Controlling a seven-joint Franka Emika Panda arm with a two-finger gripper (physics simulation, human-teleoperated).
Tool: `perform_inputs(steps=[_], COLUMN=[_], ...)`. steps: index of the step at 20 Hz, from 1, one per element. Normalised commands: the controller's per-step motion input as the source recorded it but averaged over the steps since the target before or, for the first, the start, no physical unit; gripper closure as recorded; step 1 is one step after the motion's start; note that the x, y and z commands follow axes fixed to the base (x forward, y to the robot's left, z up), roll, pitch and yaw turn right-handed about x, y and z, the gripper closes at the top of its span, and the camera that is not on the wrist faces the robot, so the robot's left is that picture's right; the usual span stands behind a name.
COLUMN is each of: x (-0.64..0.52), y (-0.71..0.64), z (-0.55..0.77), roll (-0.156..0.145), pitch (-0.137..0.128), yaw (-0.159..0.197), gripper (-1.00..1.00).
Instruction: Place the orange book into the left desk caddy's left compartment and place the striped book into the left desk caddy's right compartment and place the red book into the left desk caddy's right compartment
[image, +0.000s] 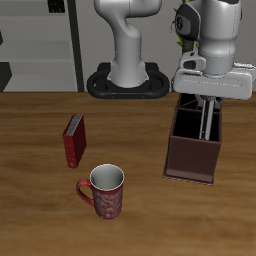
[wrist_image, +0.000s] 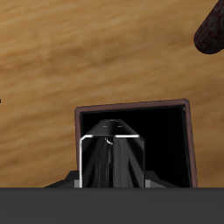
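The left desk caddy (image: 190, 158) is a dark maroon-brown box on the table. My gripper (image: 207, 122) reaches down into its front section, shut on the striped book (wrist_image: 111, 150), a thin dark book held upright. In the wrist view the book hangs inside the caddy's walls (wrist_image: 131, 107). I cannot tell whether it touches the floor. The red book (image: 74, 140) stands on the table well away from the caddy, beyond the mug. The orange book is out of view.
A red-patterned mug (image: 103, 190) stands near the table's front edge, between the red book and the caddy; its dark edge (wrist_image: 210, 31) shows in the wrist view. The robot's base (image: 128, 80) is at the back.
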Motion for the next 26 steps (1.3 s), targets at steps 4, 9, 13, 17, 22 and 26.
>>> perform_inputs(steps=[4,9,13,17,22,26], x=[0.04,0.04,0.05,0.1,0.03,0.06], y=[0.04,0.03,0.02,0.02,0.04,0.05], z=[-0.1,-0.1,-0.1,-0.16,-0.09,-0.14], roll=[0.003,-0.001,0.0,-0.008,0.004,-0.001], pitch=[0.021,0.024,0.021,0.044,0.017,0.05], yaw=[-0.004,-0.006,0.0,-0.014,0.008,-0.013], gripper=[1.0,1.0,1.0,1.0,1.0,1.0])
